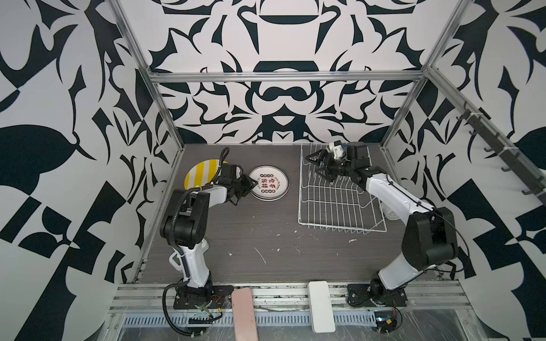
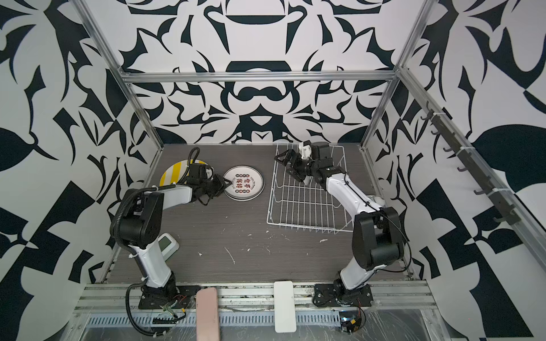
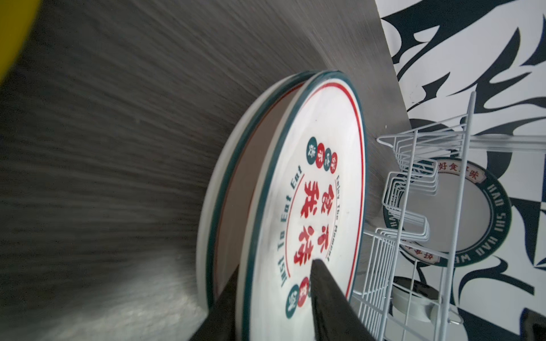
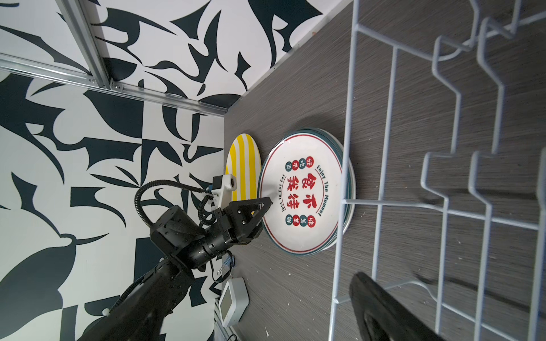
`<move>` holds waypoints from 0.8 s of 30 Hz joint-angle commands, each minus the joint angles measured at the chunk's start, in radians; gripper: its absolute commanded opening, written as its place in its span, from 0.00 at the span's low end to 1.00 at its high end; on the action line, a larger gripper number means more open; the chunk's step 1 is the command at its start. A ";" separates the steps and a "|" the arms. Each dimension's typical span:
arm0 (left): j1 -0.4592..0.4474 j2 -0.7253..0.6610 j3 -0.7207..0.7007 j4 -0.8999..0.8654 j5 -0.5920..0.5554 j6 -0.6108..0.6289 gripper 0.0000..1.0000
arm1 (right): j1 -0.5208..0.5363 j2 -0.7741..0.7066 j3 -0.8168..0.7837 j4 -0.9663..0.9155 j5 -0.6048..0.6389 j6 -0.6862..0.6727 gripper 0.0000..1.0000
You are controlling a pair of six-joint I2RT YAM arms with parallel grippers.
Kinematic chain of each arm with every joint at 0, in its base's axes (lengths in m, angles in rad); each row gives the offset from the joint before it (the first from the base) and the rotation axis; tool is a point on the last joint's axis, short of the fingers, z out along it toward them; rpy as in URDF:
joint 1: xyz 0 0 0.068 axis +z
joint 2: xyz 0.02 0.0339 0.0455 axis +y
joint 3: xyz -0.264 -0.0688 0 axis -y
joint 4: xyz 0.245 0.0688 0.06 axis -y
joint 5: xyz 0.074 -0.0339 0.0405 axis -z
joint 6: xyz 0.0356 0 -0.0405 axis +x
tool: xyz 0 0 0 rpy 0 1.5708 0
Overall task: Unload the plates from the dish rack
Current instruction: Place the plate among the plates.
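Where the last racked plate stands: upright on edge among the tines at the far end of the dish rack. This dark-green-ringed plate shows through the wires in the left wrist view only, and the arm hides it in both top views.
Direction from right claw: the right claw hangs over that far end of the rack, so the plate should lie just below it. The exact offset cannot be told.
Plate's axis: its face is turned toward the stack side, so I judge that its rim runs far-to-near along the rack.
Nearer arm: the right one. The left is well apart, across the surface.
Right claw state: spread wide, empty.
Left claw state: the left claw straddles the top plate's rim on the side away from the rack, one finger over the face and one under. Whether it is pinching or has let go cannot be told.
Stack count: the stack of printed plates lies flat on the surface and looks like two, going by the rims.
Striped plate count: one striped plate, flat, just beside the stack.
Rack count: one plate in one rack.
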 commanded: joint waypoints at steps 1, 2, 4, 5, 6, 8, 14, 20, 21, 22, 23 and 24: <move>0.003 -0.040 0.050 -0.035 0.016 0.027 0.42 | -0.004 -0.058 0.029 0.014 0.005 -0.014 0.99; 0.003 -0.037 0.059 -0.053 0.016 0.034 0.44 | -0.004 -0.060 0.026 0.015 0.005 -0.014 0.99; 0.003 -0.030 0.082 -0.097 0.018 0.051 0.46 | -0.004 -0.064 0.023 0.017 0.005 -0.014 0.99; 0.003 -0.028 0.088 -0.110 0.018 0.056 0.47 | -0.004 -0.066 0.022 0.018 0.005 -0.014 0.99; 0.003 -0.028 0.093 -0.121 0.018 0.059 0.48 | -0.005 -0.068 0.019 0.019 0.005 -0.014 0.99; 0.003 -0.029 0.102 -0.145 0.011 0.070 0.50 | -0.004 -0.071 0.016 0.020 0.004 -0.014 0.99; 0.005 -0.007 0.169 -0.267 0.000 0.108 0.55 | -0.005 -0.077 0.012 0.029 0.001 -0.016 0.99; 0.005 0.004 0.215 -0.346 -0.033 0.151 0.60 | -0.004 -0.084 0.009 0.039 -0.007 -0.014 0.99; 0.004 0.006 0.227 -0.369 -0.043 0.162 0.60 | -0.004 -0.087 0.009 0.042 -0.005 -0.014 0.99; 0.003 0.007 0.235 -0.386 -0.054 0.172 0.61 | -0.004 -0.089 0.008 0.044 -0.005 -0.014 0.99; 0.004 0.008 0.242 -0.401 -0.061 0.181 0.61 | -0.004 -0.088 0.008 0.045 -0.005 -0.014 0.99; 0.004 0.009 0.249 -0.413 -0.068 0.187 0.62 | -0.004 -0.088 0.008 0.045 -0.005 -0.014 0.99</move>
